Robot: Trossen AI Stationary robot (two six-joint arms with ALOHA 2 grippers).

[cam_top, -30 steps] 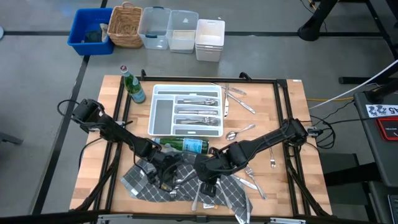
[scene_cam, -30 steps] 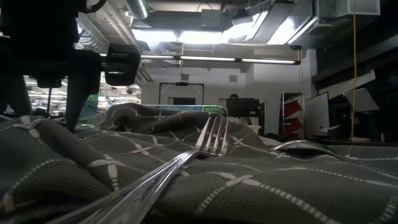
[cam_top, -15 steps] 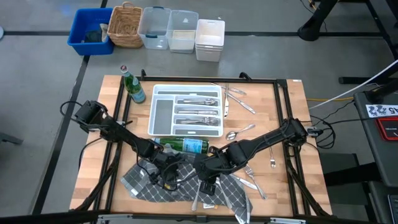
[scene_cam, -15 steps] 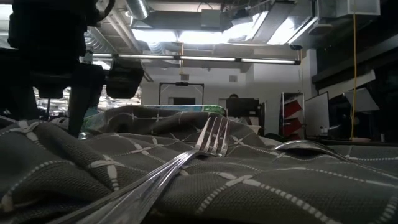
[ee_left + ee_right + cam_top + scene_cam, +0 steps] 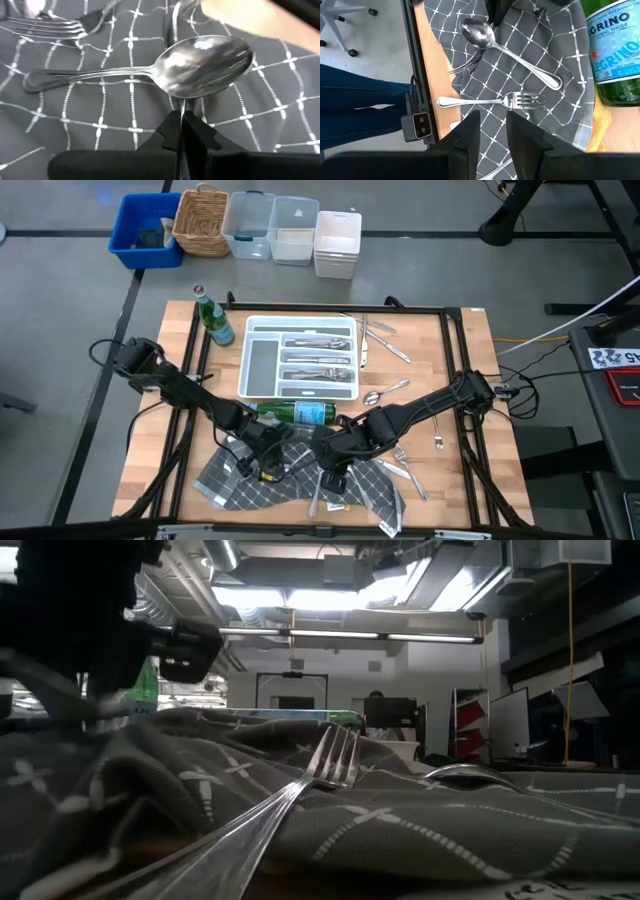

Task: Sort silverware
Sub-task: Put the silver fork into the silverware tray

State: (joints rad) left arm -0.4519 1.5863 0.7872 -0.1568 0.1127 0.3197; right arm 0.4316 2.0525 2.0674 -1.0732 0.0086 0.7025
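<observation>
Silverware lies on a grey checked cloth (image 5: 300, 475) at the table's near edge. Among it are a spoon (image 5: 200, 65) and a fork (image 5: 492, 101). My left gripper (image 5: 265, 468) is shut at the spoon's bowl. My right gripper (image 5: 492, 135) hangs open well above the fork, its fingers touching nothing. The fork also shows close up in the low view (image 5: 330, 765), flat on the cloth. The white tray (image 5: 246, 365) at the table's middle holds sorted silverware (image 5: 318, 360). My left gripper pinches the rim of the spoon's bowl (image 5: 182, 99) at the very ends of its two shut fingers (image 5: 172, 131). The fingers come slanting down, at the bowl's side. The spoon's handle (image 5: 75, 77) is in the air, off the cloth. Whether cloth is caught too, I cannot tell.
One green bottle (image 5: 300, 415) lies between tray and cloth, and another (image 5: 213, 320) is at the tray's far left. Loose silverware lies right of the tray (image 5: 385, 340) and at the near right (image 5: 405, 470). Bins and a basket (image 5: 200, 220) stand beyond the table.
My left gripper has shut at the spoon's bowl. The cloth around it has shifted. In the low view its folds on the left now stand higher and the fork has tipped slightly. My right gripper has kept still.
</observation>
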